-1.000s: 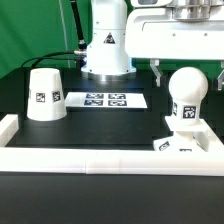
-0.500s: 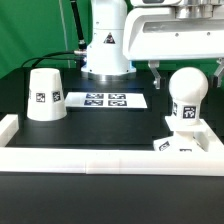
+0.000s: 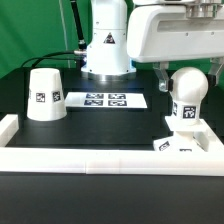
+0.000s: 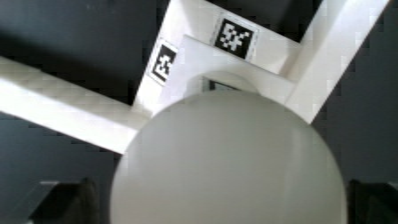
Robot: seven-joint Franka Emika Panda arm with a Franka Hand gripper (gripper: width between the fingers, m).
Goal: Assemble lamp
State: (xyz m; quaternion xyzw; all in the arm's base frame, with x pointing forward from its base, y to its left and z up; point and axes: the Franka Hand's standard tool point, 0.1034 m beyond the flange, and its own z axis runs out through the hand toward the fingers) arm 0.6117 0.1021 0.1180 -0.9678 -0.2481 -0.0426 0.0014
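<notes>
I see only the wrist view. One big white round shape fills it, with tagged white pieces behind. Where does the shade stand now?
Observer: The shade stands at the exterior view's left, wide end down, well apart from the bulb.
Operator: Is the bulb upright?
Observer: Yes, it stands upright on the base, at the exterior view's right.
Operator: How is the pincer placed to it?
Observer: The pincer hangs over the bulb, open, with one finger on each side of the round head. They do not seem to touch it.
</notes>
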